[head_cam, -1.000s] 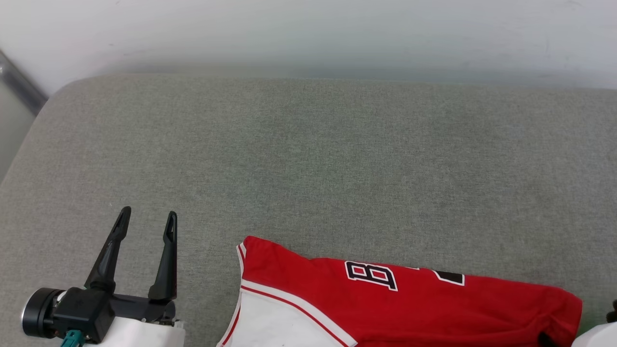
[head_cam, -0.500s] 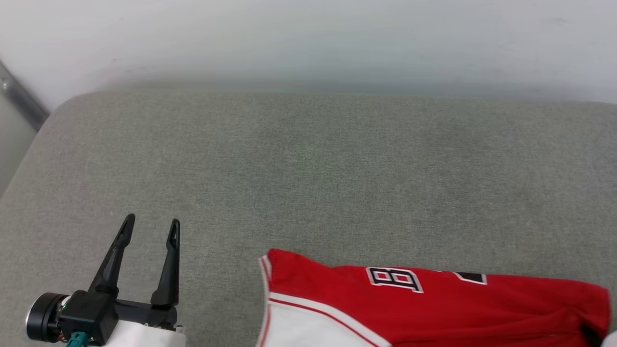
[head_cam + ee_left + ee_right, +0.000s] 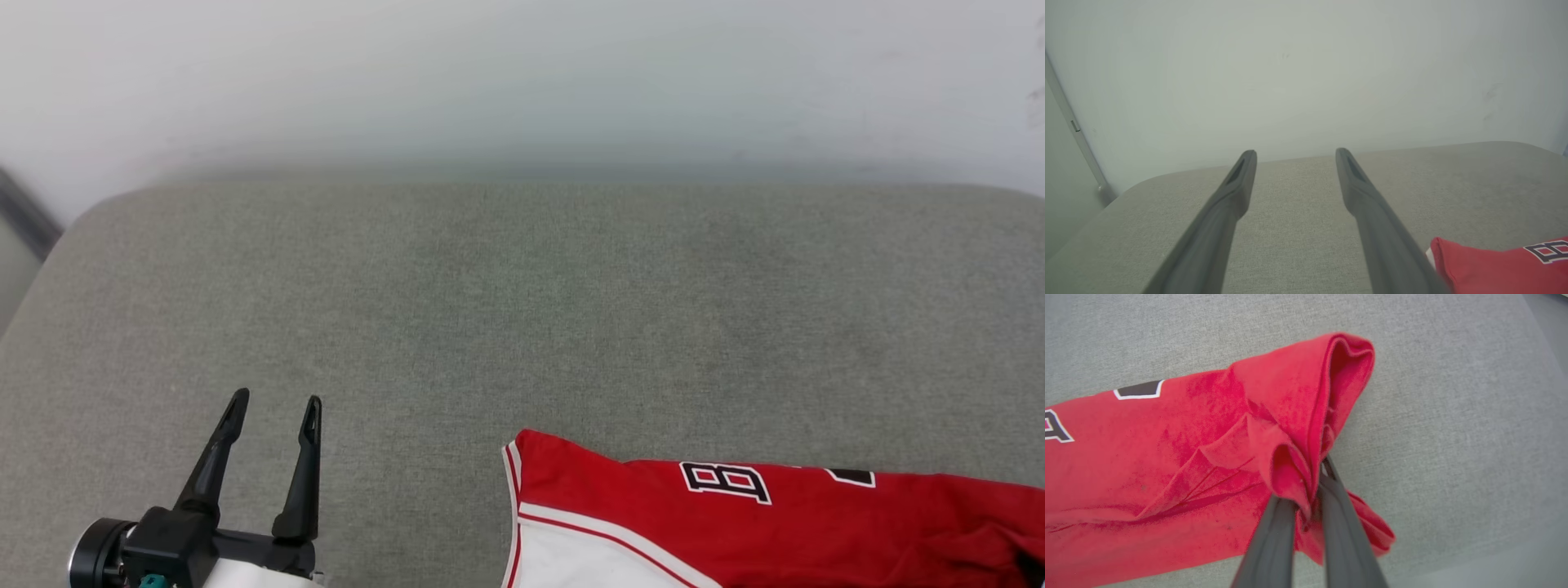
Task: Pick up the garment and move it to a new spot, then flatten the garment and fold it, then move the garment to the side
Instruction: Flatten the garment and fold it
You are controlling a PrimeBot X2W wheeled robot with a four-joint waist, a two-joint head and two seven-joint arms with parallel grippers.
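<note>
Since 1 s ago: the garment (image 3: 735,523) has slid toward the robot's right across the grey cushion (image 3: 522,310). In the head view its left corner went from left of centre to about mid-frame. The cushion's back edge dropped in frame too, so the camera tilted, but the sideways shift is the garment's own. The left gripper (image 3: 276,400) has the same finger spread as before, and its small drift in frame roughly matches the camera's. Now: the right gripper (image 3: 1309,490) is clamped on a bunched fold of red cloth at one end of the garment (image 3: 1167,457). The fabric is pinched between both fingers and puffs up into a loose open fold past the tips. From there the rest of the garment trails off to the left of the right wrist view, lying on the cushion with black white-outlined lettering facing up. In the head view the garment sits at lower right, cut off by the bottom and right edges. There the red panel with lettering is toward the wall (image 3: 522,82), and a white panel with red-white trim is at its left end. The left gripper sits at lower left, fingers spread wide with nothing between them, well apart from the garment's left corner. In the left wrist view the left gripper (image 3: 1295,153) points at the cushion's back edge, and the garment (image 3: 1494,265) is just beside its right-hand finger. The fingers are well above the cushion.
</note>
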